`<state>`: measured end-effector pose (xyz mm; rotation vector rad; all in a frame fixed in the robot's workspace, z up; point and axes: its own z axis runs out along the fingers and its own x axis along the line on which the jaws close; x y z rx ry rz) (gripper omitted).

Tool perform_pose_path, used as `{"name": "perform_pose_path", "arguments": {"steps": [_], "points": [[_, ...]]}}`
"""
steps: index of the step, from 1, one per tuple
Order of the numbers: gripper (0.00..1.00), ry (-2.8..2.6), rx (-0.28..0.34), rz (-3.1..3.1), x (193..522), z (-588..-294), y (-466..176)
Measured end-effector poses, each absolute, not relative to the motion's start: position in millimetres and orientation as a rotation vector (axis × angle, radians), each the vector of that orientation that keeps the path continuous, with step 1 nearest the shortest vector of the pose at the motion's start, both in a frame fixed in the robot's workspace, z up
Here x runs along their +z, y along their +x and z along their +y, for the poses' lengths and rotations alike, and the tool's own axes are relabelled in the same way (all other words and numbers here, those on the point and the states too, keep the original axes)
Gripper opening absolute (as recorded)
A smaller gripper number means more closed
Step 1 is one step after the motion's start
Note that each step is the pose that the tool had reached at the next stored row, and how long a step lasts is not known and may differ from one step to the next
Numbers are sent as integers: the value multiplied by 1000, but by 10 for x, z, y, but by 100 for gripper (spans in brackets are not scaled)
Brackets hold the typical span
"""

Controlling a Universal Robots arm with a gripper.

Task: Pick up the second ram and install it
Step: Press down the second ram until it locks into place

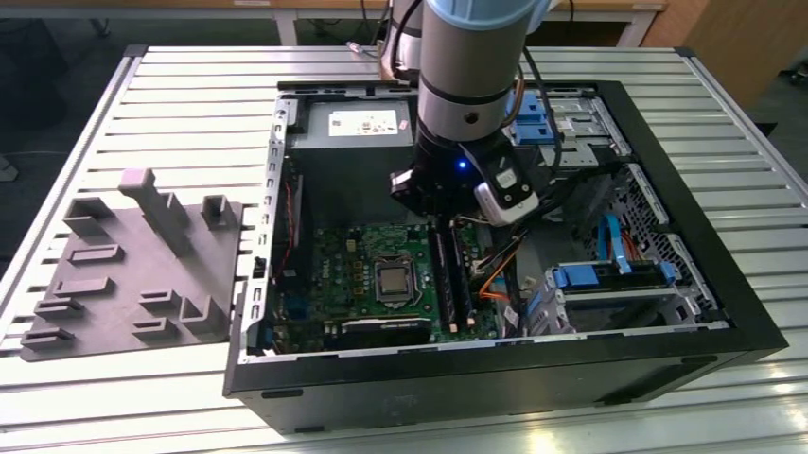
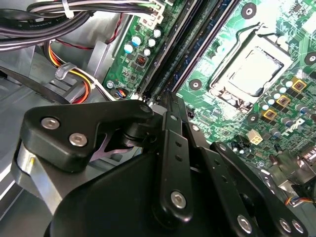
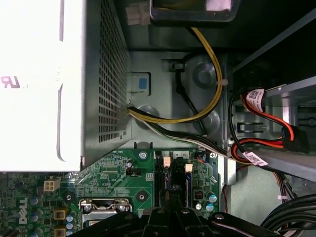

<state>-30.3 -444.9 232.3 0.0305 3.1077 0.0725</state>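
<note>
A: Exterior view first. One arm, its gripper lowered inside the open computer case, right over the memory slots on the green motherboard. Counts?

B: One case on the slatted table, one grey foam tray close beside it on the exterior view's left, one processor socket, one power supply at the far end. Blue drive-bay clips: two clusters, one far, one near.

A: The second ram?

B: Dark strips lie along the slots below the gripper, but I cannot tell a stick apart from the slots here. Jaws hidden by the wrist.

A: Second wrist view.

B: Closer. The black gripper linkage fills the foreground, fingertips drawn tight together just over the slot ends. No stick sits between them. Slots run away from the tips; I count roughly four parallel rails, dark, at least one seeming filled. One socket beside them, one cable bundle on the other side.

A: First wrist view.

B: Adds what the others hide: the perforated power supply wall, one yellow-and-black cable loop, red cables. Slots seen end-on, pale latches at their ends, two countable. Gripper at the edge, links only.
</note>
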Motion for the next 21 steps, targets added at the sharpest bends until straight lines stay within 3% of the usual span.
{"name": "perform_pose_path", "arguments": {"steps": [21], "points": [[11,30,73,3108,2233,-4444,-302]]}}
